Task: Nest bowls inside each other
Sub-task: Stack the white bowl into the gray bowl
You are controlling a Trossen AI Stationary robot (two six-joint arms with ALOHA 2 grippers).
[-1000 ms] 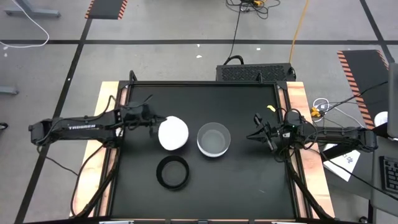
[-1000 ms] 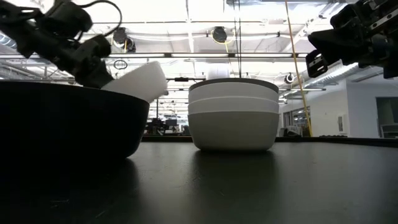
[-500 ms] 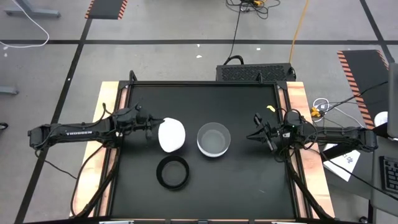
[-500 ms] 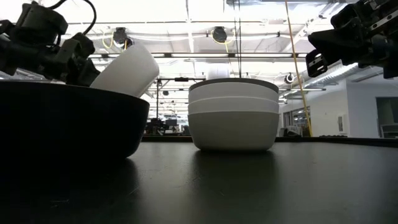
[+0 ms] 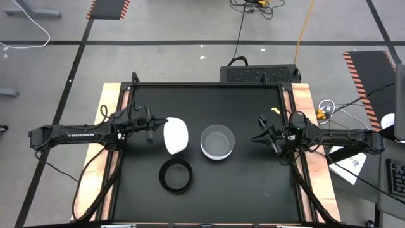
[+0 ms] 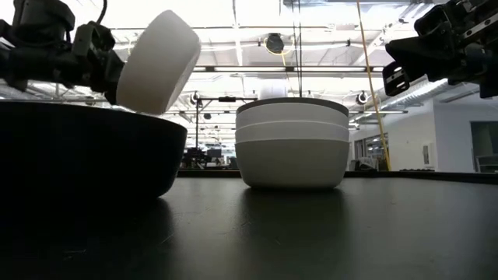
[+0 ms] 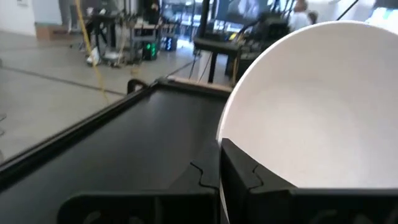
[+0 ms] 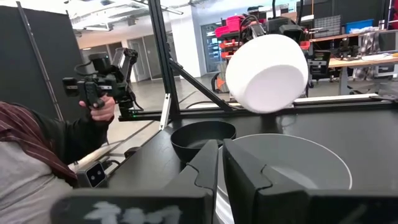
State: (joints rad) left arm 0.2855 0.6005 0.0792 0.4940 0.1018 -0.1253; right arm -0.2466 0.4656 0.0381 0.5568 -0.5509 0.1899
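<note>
White bowl (image 5: 176, 135) tipped steeper since earlier, left gripper (image 5: 154, 126) clenched on rim. Light, stiff, slippery plastic: rim pinch best. Right gripper (image 5: 258, 137) closed, empty.

The left arm (image 5: 79, 132) carries the white brand word "TROSSEN" along its side; nothing else can be read.

A white bowl (image 5: 175, 135) is lifted above the counter and tipped on its side, with its opening turned toward the left end effector (image 5: 154, 128), which pinches its rim. Just beside it, in the middle of the counter, stands a stack of bowls (image 5: 218, 141), upright: white bowls below and a translucent grey one on top, as the low view shows. The black bowl (image 5: 176, 175) with a ring-like rim stands alone, nearer to the front edge.
</note>
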